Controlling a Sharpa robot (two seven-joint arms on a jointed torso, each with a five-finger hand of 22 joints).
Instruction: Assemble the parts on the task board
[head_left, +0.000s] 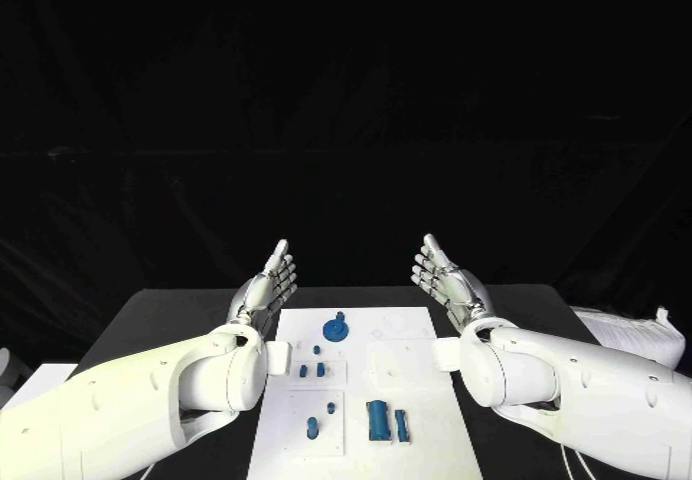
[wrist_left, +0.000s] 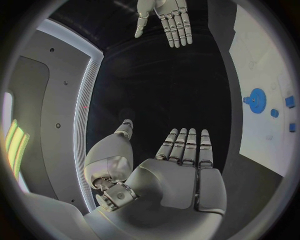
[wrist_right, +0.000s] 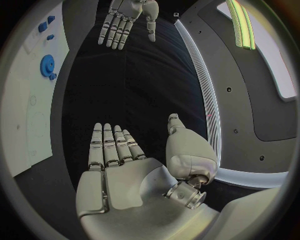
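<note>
The white task board (head_left: 411, 400) lies in the middle of the black table. A round blue gear (head_left: 336, 328) sits at its far end, also seen as the gear (wrist_left: 257, 100) and the gear (wrist_right: 47, 65). Small blue pegs (head_left: 310, 370) stand at mid-board. Two longer blue pieces (head_left: 385, 420) and a small blue part (head_left: 313, 428) lie nearer me. My left hand (head_left: 267, 281) is raised left of the board, fingers straight, holding nothing; its palm (wrist_left: 178, 175) is flat. My right hand (head_left: 446, 275) mirrors it right of the board, its palm (wrist_right: 125, 175) bare.
A white object (head_left: 632, 335) lies at the table's right edge. Black table (head_left: 173, 320) runs along both sides of the board. Each wrist view shows the other hand across from it, the right hand (wrist_left: 165, 17) and the left hand (wrist_right: 125, 20).
</note>
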